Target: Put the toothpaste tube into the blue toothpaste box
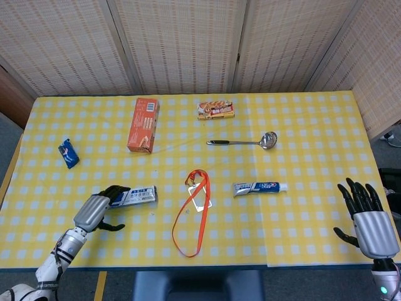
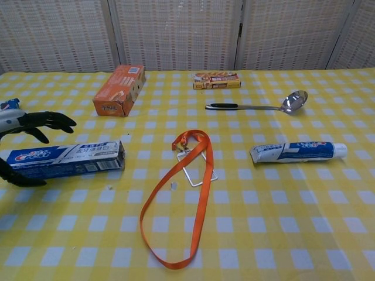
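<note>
Left hand (image 1: 97, 211) over the left end of the blue toothpaste box (image 1: 133, 197), fingers spread above it and thumb below its near edge, nothing gripped. Right hand (image 1: 366, 216) at the table's near right corner, fingers splayed, holding nothing. One toothpaste tube (image 1: 260, 187) flat right of centre, well apart from the box, cap to the right. Between them, one orange lanyard (image 1: 191, 214) with a clear badge. Further back: one orange carton (image 1: 143, 125), one small snack box (image 1: 215, 110), one ladle (image 1: 245, 142), one small blue packet (image 1: 69, 153) near the left edge. Yellow-and-white checked tablecloth (image 1: 301, 207) throughout; woven screens (image 1: 182, 44) behind.
</note>
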